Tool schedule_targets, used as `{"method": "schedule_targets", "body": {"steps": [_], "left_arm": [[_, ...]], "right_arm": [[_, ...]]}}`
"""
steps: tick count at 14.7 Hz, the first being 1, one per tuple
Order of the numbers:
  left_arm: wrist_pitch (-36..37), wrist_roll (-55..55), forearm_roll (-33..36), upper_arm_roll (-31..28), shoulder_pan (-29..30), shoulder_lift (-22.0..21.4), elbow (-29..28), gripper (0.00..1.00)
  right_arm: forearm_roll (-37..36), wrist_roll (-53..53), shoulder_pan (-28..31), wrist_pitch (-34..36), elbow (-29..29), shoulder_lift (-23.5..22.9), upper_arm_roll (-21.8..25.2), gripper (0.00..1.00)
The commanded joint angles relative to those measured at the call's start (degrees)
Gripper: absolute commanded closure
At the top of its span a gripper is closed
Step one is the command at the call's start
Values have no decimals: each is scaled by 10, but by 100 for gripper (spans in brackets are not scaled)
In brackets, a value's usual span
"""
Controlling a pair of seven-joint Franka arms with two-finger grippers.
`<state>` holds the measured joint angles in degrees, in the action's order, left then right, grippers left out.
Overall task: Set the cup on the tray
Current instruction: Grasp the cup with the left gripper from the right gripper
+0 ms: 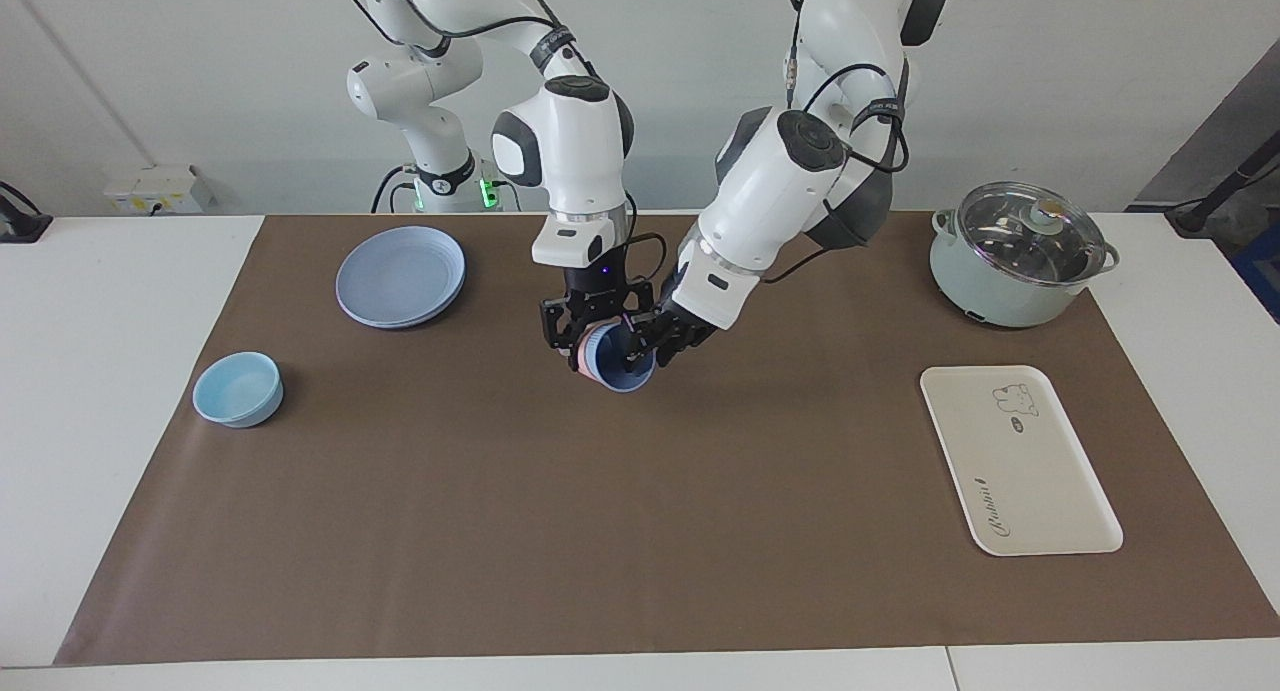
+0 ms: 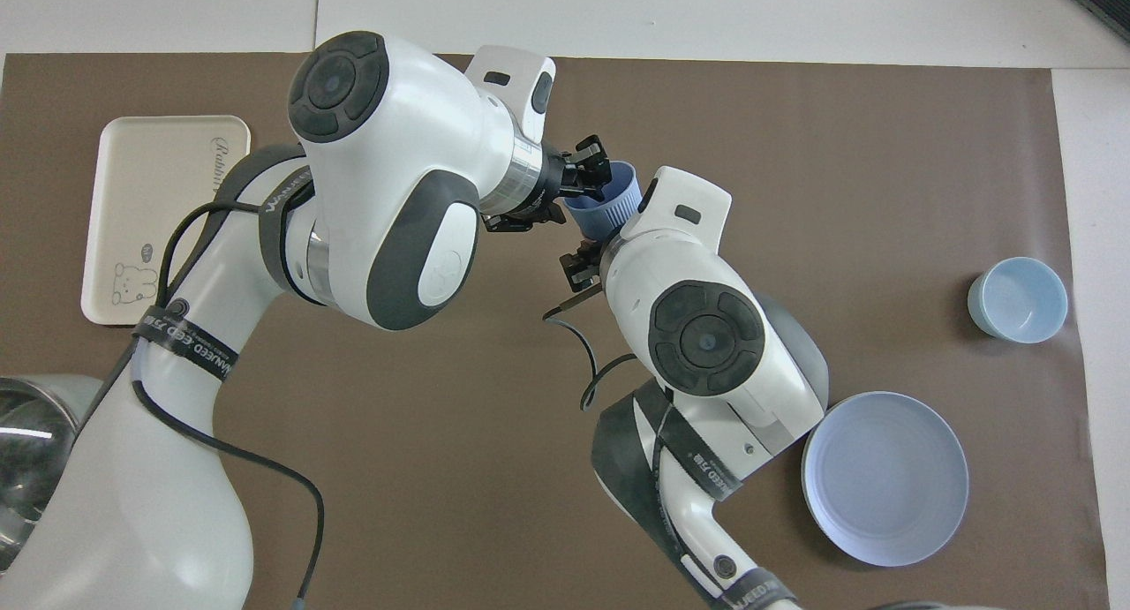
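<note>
Mid-table unstacking: my left gripper (image 1: pixel 655 343) closes on small periwinkle-blue plastic cup (image 1: pixel 622 363), right gripper holds pink cup around it, both tilted in air. Right should keep hold of pink cup while left pulls blue one out; cream-white rectangular tray (image 1: pixel 1040 491) waits at left arm's end.

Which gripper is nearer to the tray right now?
Left. The left gripper and right gripper meet at the nested cups over mid-table, but the left one is on the side toward the tray, which lies bare at the left arm's end.
</note>
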<state>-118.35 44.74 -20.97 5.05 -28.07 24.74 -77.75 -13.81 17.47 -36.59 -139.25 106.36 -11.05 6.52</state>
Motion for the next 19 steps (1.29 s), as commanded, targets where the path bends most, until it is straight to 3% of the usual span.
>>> {"method": "schedule_targets", "body": {"steps": [1, 6, 12, 16, 19], "left_arm": [[8, -13, -23, -2, 1, -16, -17, 68], [9, -12, -27, -2, 1, -20, -18, 100], [12, -11, -43, -1, 12, -15, -7, 100], [10, -9, -43, -2, 48, -9, 48, 100], [14, -6, -32, -21, 65, -13, 55, 100]], "right_arm": [[-18, 16, 1, 6, -14, -6, 0, 100], [-18, 15, 2, 5, -14, -7, 0, 100], [-18, 14, 5, 3, -14, -8, 0, 100], [-18, 12, 5, 3, -14, -8, 0, 100], [-18, 12, 6, 3, -13, -9, -1, 100]]}}
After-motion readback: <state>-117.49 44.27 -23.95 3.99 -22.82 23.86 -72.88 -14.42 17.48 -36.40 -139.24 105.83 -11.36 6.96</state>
